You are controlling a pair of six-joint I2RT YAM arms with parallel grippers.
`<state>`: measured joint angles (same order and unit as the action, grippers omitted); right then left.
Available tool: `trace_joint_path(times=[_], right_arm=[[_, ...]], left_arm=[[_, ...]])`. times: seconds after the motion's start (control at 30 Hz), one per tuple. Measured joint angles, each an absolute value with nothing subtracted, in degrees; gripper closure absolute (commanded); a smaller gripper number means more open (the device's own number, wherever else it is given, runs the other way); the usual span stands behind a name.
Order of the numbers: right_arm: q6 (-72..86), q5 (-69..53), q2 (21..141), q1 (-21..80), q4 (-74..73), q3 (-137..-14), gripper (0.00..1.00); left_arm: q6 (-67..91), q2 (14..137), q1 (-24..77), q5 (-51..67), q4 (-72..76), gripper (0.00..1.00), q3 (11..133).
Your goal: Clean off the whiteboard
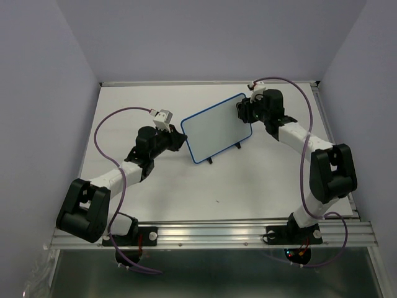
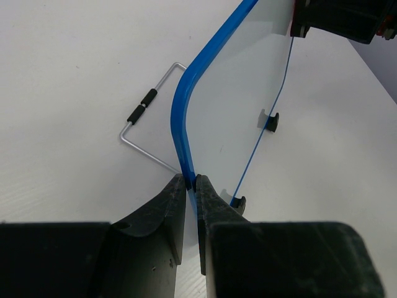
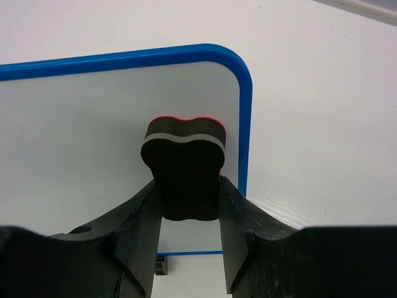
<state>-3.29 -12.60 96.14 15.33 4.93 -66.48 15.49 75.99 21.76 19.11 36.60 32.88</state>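
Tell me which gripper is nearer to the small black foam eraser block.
Right. The right gripper is shut on the black foam eraser block, holding it at the face of the blue-framed white whiteboard. The left gripper clamps the board's opposite edge, away from the eraser.

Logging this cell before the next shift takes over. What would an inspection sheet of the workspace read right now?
Surface: white table, no spills seen.
Job's things: whiteboard, blue frame, no writing seen; eraser at its corner; wire stand behind it.
Clutter: one dark speck on the table.
Grippers: left gripper shut on the whiteboard's edge; right gripper shut on the eraser.
Cables: purple cables loop off each arm, apart from the whiteboard.
Surroundings: lavender walls; metal rail at the near edge.
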Motion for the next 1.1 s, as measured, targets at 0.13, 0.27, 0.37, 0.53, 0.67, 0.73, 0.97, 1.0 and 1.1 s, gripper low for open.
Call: trace_joint_path(times=[0.13,0.27,0.37,0.53,0.67,0.73,0.97,1.0,1.1], right_arm=[[-3.44,-12.51,96.95,15.33,4.95,-66.5,0.99],[-3.49,-12.51,97.86,15.14,5.58,-65.84,0.99],[-3.49,-12.45,97.91,14.79,6.15,-64.23,0.99],[-3.25,-12.58,97.95,13.37,6.48,-61.06,0.99],[-3.22,-12.56,98.02,12.64,5.78,-58.41,0.99],[-3.18,-12.56,98.08,12.4,5.02,-58.24,0.99],[-3.18,-12.75,98.1,12.4,3.31,-59.7,0.99],[-3.2,-12.73,98.1,12.4,2.96,-60.16,0.99],[-3.22,-12.69,98.19,12.4,1.63,-63.61,0.99]], left_arm=[[15.49,75.99,21.76,19.09,36.62,1.0,32.88],[15.51,75.96,21.76,19.11,36.62,1.0,32.88],[15.51,75.9,21.76,19.11,36.6,1.0,32.88],[15.51,75.88,21.78,19.11,36.6,1.0,32.86],[15.49,75.88,21.78,19.11,36.6,1.0,32.86],[15.49,75.79,21.78,19.11,36.56,1.0,32.86],[15.49,75.55,21.8,19.11,36.34,1.0,32.75],[15.49,75.55,21.8,19.11,36.32,1.0,32.75],[15.49,75.55,21.8,19.11,36.29,1.0,32.75]])
